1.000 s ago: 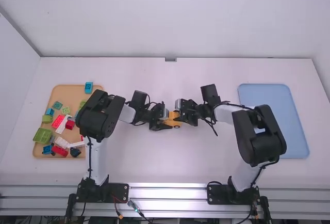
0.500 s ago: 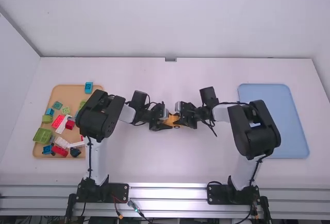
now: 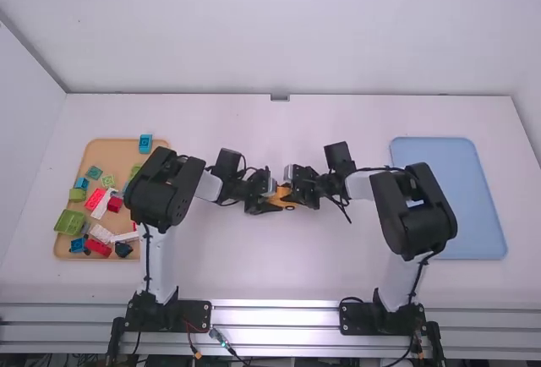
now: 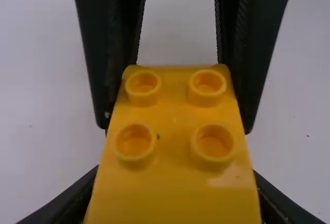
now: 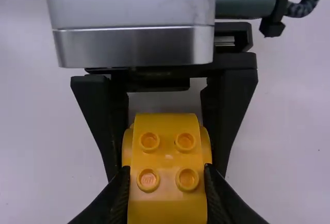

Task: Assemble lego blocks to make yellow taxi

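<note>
High view: left gripper (image 3: 273,200) from 9 o'clock and right gripper (image 3: 292,195) from 3 pinch yellow block (image 3: 281,191); uneven push could skew it.

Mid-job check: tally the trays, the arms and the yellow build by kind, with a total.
Trays: 2 (tan tray, blue tray)
Arms: 2 (left arm, right arm)
Builds: 1 (yellow build)
Total: 5

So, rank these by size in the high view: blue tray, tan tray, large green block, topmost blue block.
Blue tray and tan tray: too alike to rank
Large green block
Topmost blue block
</note>
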Controlling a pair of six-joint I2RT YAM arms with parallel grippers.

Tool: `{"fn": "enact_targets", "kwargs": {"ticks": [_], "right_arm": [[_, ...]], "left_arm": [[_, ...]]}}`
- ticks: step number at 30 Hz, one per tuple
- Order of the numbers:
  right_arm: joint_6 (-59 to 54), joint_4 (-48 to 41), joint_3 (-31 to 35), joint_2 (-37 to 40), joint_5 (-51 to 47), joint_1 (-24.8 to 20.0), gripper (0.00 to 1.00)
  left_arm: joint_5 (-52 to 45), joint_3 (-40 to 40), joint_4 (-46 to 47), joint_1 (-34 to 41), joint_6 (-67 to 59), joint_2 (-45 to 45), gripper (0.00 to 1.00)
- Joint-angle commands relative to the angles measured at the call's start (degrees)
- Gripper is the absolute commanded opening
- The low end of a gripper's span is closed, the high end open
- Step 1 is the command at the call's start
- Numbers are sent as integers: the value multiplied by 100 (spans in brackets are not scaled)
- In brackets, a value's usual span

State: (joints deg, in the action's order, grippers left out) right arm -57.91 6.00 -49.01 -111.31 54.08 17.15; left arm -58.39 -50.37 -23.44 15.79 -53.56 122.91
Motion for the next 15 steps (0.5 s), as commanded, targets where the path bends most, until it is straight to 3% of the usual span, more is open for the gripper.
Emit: {"fn": "enact_targets", "kwargs": {"ticks": [1,9,15], "right_arm": [[74,-35,24,-184,70,-101,0],[-61,-378,28,-175,168,-339,0],[-365,-439,31,-175,275,-201,0]], "left_arm": [[-44,13,44,39,61,76,48],[-66,13,44,35,63,76,47],[-48,13,42,33,61,76,47]]}}
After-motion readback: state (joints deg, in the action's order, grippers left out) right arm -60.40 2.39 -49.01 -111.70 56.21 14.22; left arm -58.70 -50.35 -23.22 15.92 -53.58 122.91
